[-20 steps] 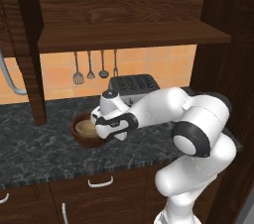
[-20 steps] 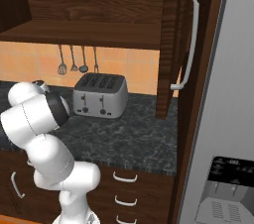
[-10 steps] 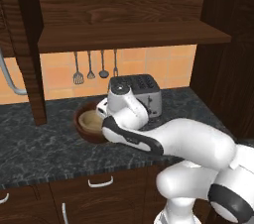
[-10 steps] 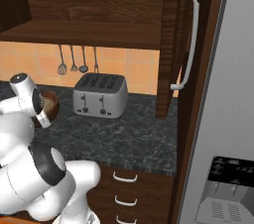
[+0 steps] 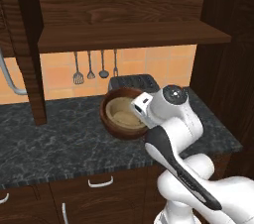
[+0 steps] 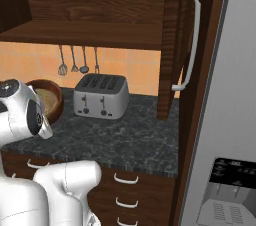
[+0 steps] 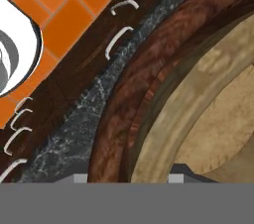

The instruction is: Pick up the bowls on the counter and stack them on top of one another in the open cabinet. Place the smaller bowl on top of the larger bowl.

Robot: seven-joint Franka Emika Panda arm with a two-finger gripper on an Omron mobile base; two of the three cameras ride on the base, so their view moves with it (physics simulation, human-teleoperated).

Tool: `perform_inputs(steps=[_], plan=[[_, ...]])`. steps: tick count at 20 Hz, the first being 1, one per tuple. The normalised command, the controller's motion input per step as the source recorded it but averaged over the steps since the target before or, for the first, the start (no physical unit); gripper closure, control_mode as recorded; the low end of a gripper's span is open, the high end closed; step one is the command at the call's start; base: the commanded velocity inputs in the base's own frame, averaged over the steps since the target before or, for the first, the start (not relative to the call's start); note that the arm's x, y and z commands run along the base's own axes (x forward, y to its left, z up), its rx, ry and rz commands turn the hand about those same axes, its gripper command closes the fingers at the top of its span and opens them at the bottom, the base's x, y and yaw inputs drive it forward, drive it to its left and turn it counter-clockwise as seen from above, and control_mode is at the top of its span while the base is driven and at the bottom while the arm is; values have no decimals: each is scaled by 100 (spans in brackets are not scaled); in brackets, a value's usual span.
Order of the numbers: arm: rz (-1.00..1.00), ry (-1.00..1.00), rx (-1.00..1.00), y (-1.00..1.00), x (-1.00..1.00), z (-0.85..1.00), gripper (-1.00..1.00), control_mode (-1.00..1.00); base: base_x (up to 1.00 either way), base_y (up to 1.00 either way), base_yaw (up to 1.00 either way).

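Above the desk (image 5: 59, 139), lifted off its dark stone top, the big brown bowl (image 5: 115, 121) carries the small tan bowl (image 5: 124, 111) nested inside it. At its rim the tool (image 7: 131, 176) grips the two together, jaws wide apart. Behind stands a toaster (image 6: 101, 96) near the back edge; higher, the open cabinet (image 5: 124, 34).

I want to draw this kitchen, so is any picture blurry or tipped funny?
Left base view: crisp and level, soft shine on the larger bowl. Right base view: also sharp, with shade under the open cabinet shelf. Hand view: rolled sideways, so the counter runs diagonally, and the smaller bowl looks huge and slightly soft up close.
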Motion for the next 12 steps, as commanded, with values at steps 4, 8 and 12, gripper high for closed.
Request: perform_inputs(steps=[4,8,12], plan=[[0,-43,4,-71,-62,100,100,-100,0,0,0],[5,-22,25,-73,-24,100,100,-100,0,0,0],[1,-20,23,-63,-13,100,100,-100,0,0,0]])
